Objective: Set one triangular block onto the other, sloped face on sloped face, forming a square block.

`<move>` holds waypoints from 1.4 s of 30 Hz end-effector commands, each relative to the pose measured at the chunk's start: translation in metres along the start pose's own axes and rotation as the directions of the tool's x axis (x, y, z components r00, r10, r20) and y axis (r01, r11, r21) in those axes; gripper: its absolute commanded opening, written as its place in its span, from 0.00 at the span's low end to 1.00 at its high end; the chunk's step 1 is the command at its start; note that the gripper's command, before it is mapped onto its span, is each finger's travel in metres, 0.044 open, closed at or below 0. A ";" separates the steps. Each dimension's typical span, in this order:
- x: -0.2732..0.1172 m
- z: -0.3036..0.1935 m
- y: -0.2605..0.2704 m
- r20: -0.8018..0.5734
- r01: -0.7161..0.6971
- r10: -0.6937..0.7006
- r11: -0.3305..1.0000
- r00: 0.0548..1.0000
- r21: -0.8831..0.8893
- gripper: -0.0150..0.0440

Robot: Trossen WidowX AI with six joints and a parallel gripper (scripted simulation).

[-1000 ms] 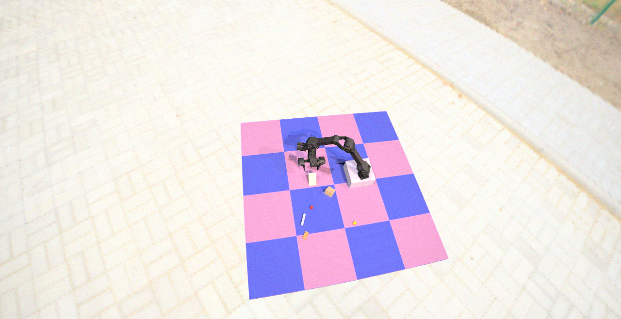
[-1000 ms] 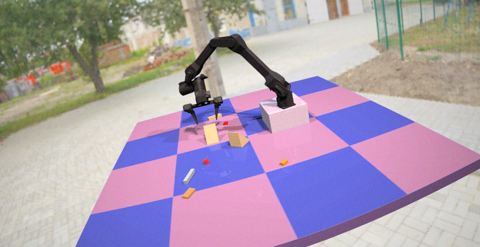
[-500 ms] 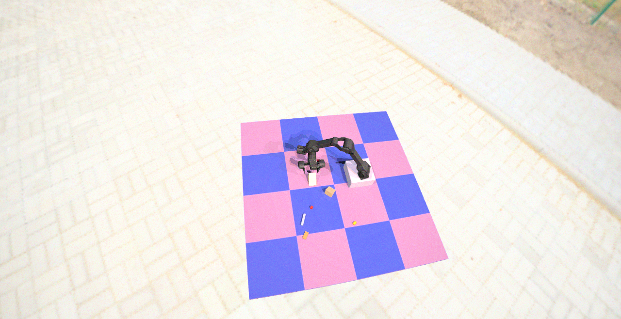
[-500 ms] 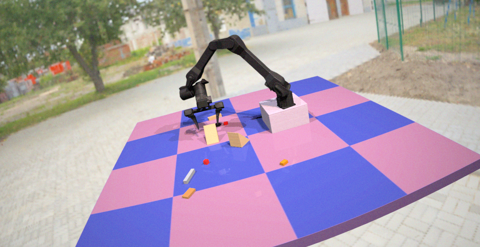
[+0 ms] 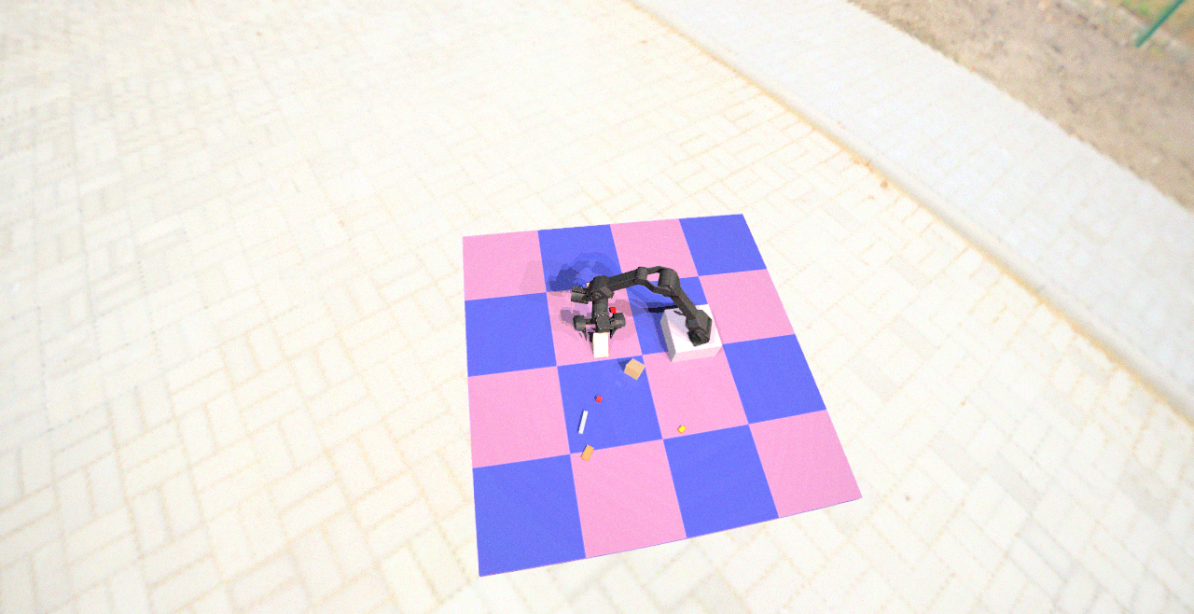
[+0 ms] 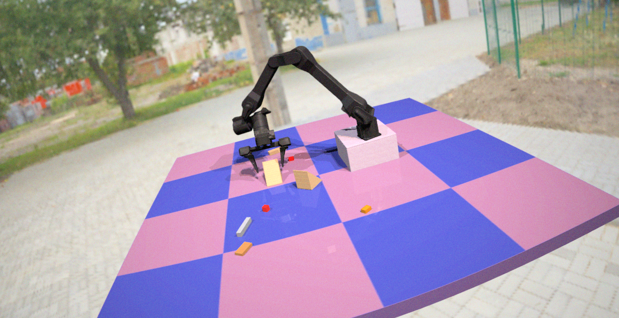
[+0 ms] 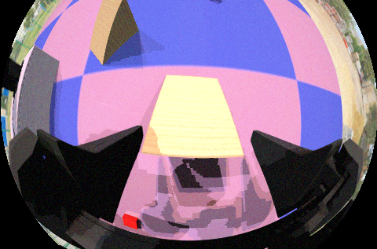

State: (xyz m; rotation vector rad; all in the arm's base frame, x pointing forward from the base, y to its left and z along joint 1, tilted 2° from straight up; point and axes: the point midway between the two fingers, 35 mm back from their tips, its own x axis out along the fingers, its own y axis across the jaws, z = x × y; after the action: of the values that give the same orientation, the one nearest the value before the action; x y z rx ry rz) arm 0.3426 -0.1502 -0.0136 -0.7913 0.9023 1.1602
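Note:
A pale triangular block [image 5: 601, 347] [image 6: 272, 177] [image 7: 192, 119] stands on the checkered table, its broad, apparently sloped face visible. A tan triangular block [image 5: 634, 369] [image 6: 305, 180] [image 7: 106, 25] stands apart from it, towards the robot's base, turned at an angle; one triangular end shows. My gripper [image 5: 600, 340] [image 6: 270, 168] [image 7: 199, 135] is wide open and points down at the pale block. In the wrist view the fingertips appear on either side of that block, with a gap at each side. Nothing is held. The pale block's rear is hidden.
A red cube [image 5: 613, 310] [image 6: 291, 158] [image 7: 130, 221] and a pale bar [image 6: 273, 151] lie behind the gripper. Another red cube [image 6: 265, 208], a white bar [image 6: 243, 226] and an orange block [image 6: 243, 248] lie in front. A small yellow-orange block [image 6: 366, 209] lies beyond the tan block. The arm stands on a white box [image 6: 372, 153].

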 end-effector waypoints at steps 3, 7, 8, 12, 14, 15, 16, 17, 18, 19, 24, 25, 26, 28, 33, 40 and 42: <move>0.012 0.001 0.004 0.008 -0.011 0.010 1.000 1.000 0.010 1.00; 0.019 0.002 0.005 0.009 -0.011 0.011 1.000 1.000 0.010 1.00; 0.020 0.003 0.005 0.009 -0.011 0.011 1.000 1.000 0.010 1.00; 0.026 0.004 0.007 0.009 -0.011 0.011 1.000 1.000 0.010 1.00; 0.029 0.004 0.007 0.010 -0.011 0.011 1.000 1.000 0.010 1.00; 0.030 0.004 0.007 0.010 -0.011 0.011 1.000 1.000 0.010 1.00; 0.030 0.004 0.007 0.010 -0.011 0.011 1.000 1.000 0.010 1.00; 0.030 0.004 0.007 0.010 -0.011 0.011 1.000 1.000 0.010 0.96; 0.030 0.004 0.007 0.010 -0.011 0.011 1.000 1.000 0.010 0.91; 0.030 0.004 0.007 0.010 -0.011 0.011 1.000 1.000 0.010 0.87; 0.030 0.004 0.007 0.010 -0.011 0.011 1.000 1.000 0.010 0.71; 0.030 0.004 0.007 0.010 -0.011 0.011 1.000 1.000 0.010 0.70; 0.030 0.004 0.007 0.010 -0.011 0.011 1.000 1.000 0.010 0.69; 0.030 0.004 0.007 0.010 -0.011 0.011 1.000 1.000 0.010 0.67; 0.030 0.004 0.007 0.010 -0.011 0.011 1.000 1.000 0.010 0.54; 0.026 0.005 0.006 0.006 -0.009 0.009 1.000 1.000 0.004 0.25; 0.026 0.005 0.006 0.006 -0.009 0.009 1.000 1.000 0.004 0.25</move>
State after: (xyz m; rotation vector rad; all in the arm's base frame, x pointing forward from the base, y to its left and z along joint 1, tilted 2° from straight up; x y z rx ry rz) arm 0.3403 -0.1330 -0.0374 -0.7775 0.9053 1.1700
